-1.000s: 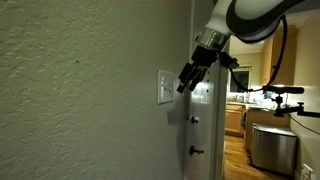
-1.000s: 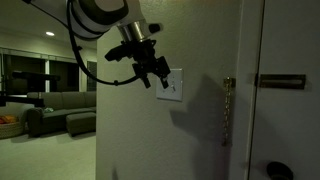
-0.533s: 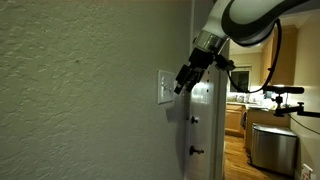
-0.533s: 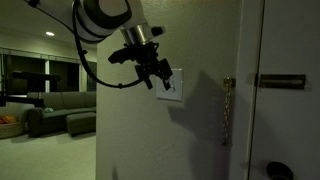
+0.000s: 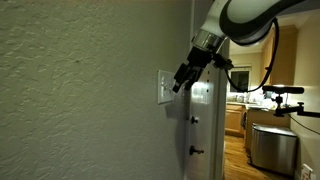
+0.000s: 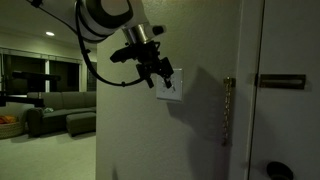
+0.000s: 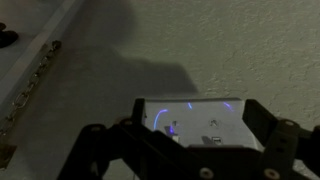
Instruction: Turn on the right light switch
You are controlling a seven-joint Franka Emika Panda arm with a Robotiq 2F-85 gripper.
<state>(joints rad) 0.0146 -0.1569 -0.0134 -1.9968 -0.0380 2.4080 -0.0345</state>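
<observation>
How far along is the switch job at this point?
Approach looks done: the claw sits right at the white wall plate in both exterior views. In hand: lining up, plate framed between open jaws in wrist view. Left: the flip itself; contact can't be confirmed.

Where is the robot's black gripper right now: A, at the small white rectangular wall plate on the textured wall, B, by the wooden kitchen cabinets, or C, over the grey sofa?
A: in an exterior view the gripper is right at the wall plate.
</observation>
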